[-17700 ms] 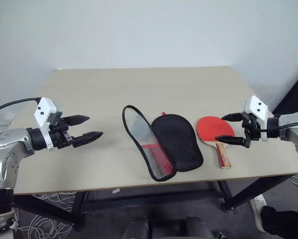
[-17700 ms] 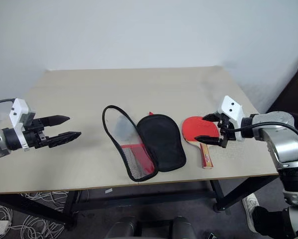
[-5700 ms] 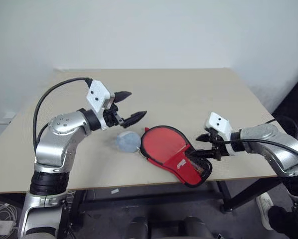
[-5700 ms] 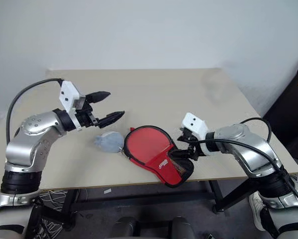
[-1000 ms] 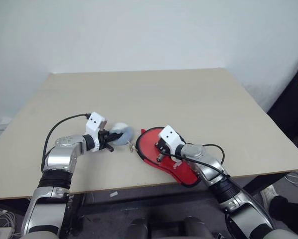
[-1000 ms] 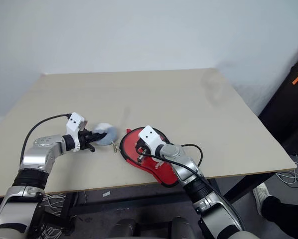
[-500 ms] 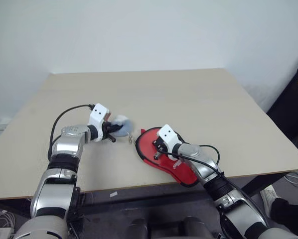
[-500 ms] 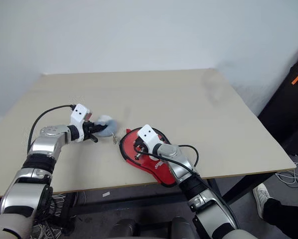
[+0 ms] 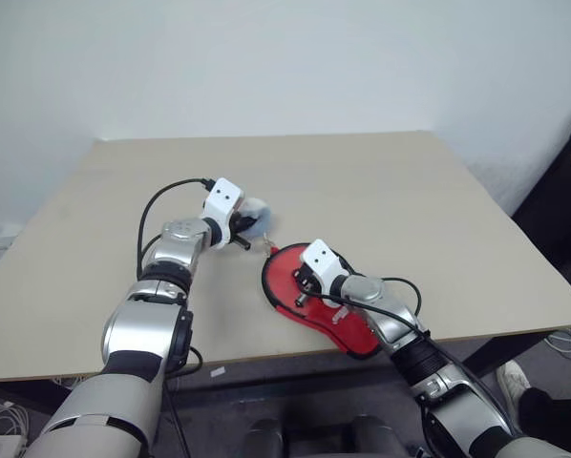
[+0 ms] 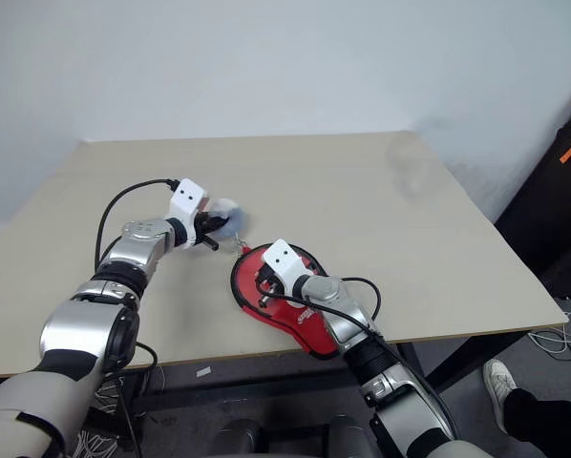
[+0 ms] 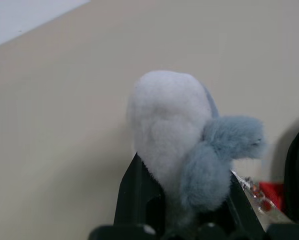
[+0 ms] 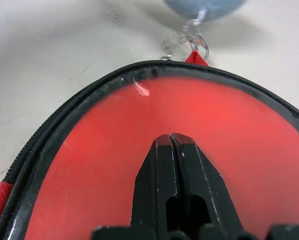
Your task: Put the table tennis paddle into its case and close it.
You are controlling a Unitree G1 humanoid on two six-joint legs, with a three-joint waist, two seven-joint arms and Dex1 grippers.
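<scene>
The table [image 9: 381,181] is a plain beige slab. The case [image 9: 335,307] lies flat near its front edge, round end away from the robot, narrow handle end toward the front edge. The table tennis paddle [image 12: 154,125] sits inside the case: its red face shows through the clear panel in the right wrist view, framed by the black piped edge [image 12: 54,120].

The right gripper [image 12: 172,145] rests on the clear panel with its jaws closed together and empty, pinning the case to the table. The left gripper [image 11: 182,200] stands just beyond the round end of the case, its jaws clamped on a fluffy grey-and-white pom-pom [image 11: 182,135]. A small metal chain [image 12: 187,37] links this pom-pom to a red tab [image 12: 195,57] at the round end, so the pom-pom appears to serve as the zip pull.

Step in hand, as judged: drawing the zip around the rim to close the case.

Procedure for a clean pull:
- Keep the right gripper pressing down so the case does not slide or lift.
- Pull along the curve of the rim, not straight away from it.
- Keep the chain taut and low to the table.
- Watch for the soft pom-pom slipping from the jaws; re-grip nearer the chain if it does.
</scene>
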